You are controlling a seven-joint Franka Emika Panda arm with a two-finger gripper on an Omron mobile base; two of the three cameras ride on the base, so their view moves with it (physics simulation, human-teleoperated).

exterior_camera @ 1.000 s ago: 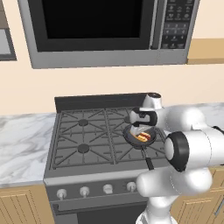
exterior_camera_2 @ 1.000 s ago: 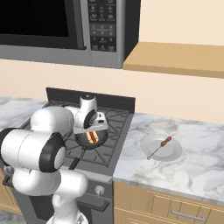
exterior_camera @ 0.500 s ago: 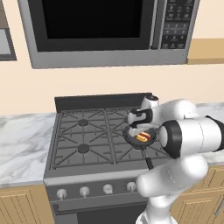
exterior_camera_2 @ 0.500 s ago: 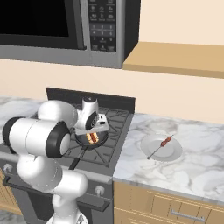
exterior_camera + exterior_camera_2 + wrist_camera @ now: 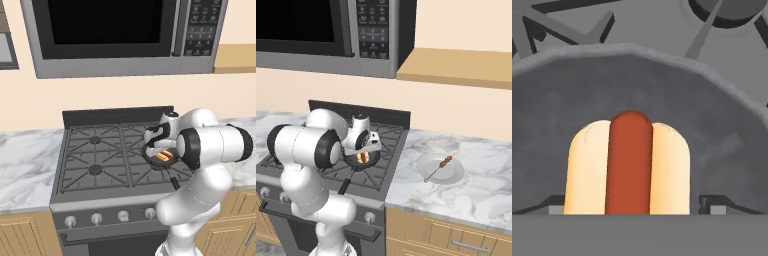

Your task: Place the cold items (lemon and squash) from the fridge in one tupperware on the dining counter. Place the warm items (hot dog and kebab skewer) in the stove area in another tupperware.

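The hot dog [image 5: 629,165], a red sausage in a pale bun, lies in a dark frying pan [image 5: 562,90] on the stove's front right burner. My gripper [image 5: 634,207] is down in the pan, open, with one fingertip [image 5: 557,207] on each side of the bun and a small gap on the right. The base views show the hand [image 5: 161,151] [image 5: 362,154] pointing down over the hot dog [image 5: 162,156] [image 5: 362,158]. The kebab skewer [image 5: 441,165] rests on a white plate [image 5: 453,175] on the marble counter right of the stove. Lemon, squash and tupperware are out of view.
The pan's black handle [image 5: 172,180] points toward the stove's front edge. A microwave [image 5: 115,35] hangs above the stove, with a wooden shelf [image 5: 456,67] to its right. Stove knobs [image 5: 95,218] line the front panel. My elbow [image 5: 212,145] bulks over the right burners.
My hand has come lower over the pan, down to the hot dog. The elbow has swung forward and up. Hot dog and pan have shifted slightly; the skewer has stayed put.
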